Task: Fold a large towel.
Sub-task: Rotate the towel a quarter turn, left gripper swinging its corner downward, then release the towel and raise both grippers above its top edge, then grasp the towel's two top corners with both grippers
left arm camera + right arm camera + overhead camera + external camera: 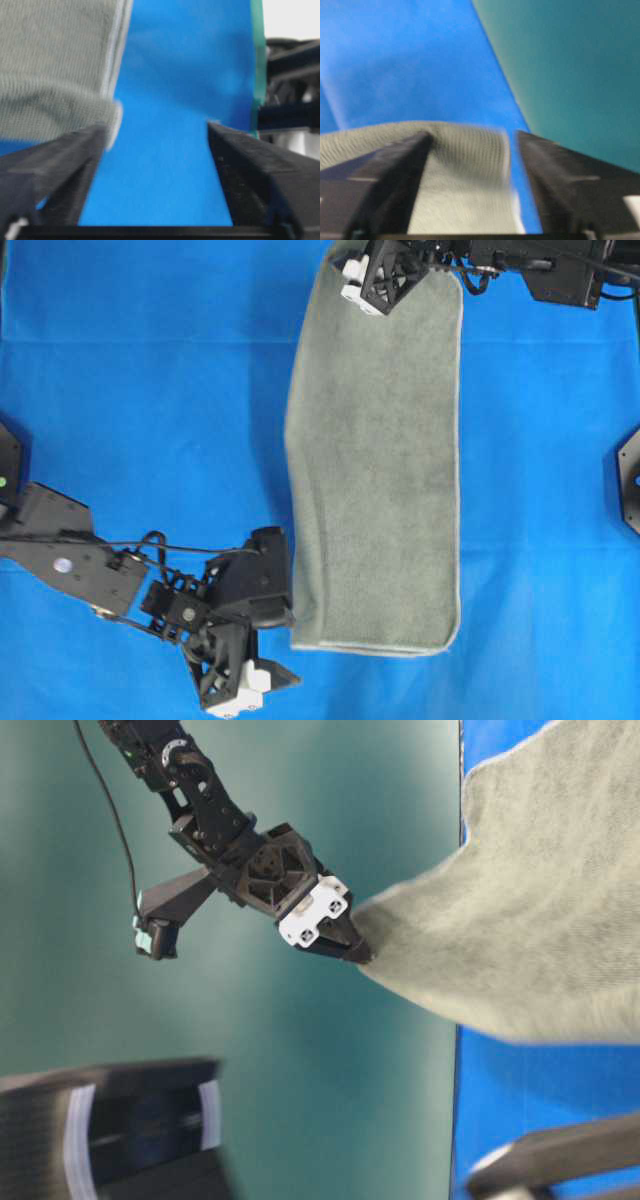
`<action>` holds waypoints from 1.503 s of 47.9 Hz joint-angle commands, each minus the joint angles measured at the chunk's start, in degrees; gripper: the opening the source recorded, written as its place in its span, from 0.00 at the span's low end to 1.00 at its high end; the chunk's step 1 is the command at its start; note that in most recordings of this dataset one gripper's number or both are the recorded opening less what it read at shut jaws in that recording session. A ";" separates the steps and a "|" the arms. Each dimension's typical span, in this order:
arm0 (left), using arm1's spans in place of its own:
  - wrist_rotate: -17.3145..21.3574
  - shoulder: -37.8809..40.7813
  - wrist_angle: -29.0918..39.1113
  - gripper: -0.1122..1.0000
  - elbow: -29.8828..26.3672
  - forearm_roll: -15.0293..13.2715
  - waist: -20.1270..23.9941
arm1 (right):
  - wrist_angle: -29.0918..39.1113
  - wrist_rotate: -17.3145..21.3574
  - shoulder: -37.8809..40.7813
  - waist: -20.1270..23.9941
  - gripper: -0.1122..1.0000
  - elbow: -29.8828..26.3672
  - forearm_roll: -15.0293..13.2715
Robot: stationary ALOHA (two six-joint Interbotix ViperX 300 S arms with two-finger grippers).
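Two grippers stand wide, gripping nothing: left gripper (262,672) beside towel (380,470) near-left corner, right gripper (338,267) over far-left corner. Fold laid; judged release step. Next: regrasp for second fold.

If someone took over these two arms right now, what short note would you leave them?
Left pincer: open, empty, just off the near left corner of the grey-green terry towel.
Right pincer: open, straddling the towel's far corner, not pinching.
Towel: lies as a long doubled strip on the bright blue cloth surface, far end over its edge.
Done: apparently one lengthwise fold.
Left: probably fold it again crosswise.
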 commanded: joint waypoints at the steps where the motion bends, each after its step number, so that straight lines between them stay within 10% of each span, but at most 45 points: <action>1: 0.18 -4.66 2.64 0.82 -0.09 0.26 0.62 | 0.88 -0.44 -1.93 0.18 0.70 -0.79 -0.35; 15: 3.87 -14.33 4.22 0.79 4.22 1.41 7.73 | 2.99 -0.70 -11.51 0.79 0.67 5.27 -0.26; 32: 21.88 -20.39 -1.14 0.79 9.93 1.32 28.04 | -3.78 1.85 -29.53 0.44 0.68 22.59 0.88; 45: 34.01 -22.24 -10.02 0.78 12.30 1.05 34.01 | -6.06 5.36 -42.01 2.37 0.68 31.20 1.93; 72: 35.24 1.76 -16.88 0.77 3.96 1.05 52.82 | -12.48 8.17 -15.29 -11.07 0.68 26.46 1.49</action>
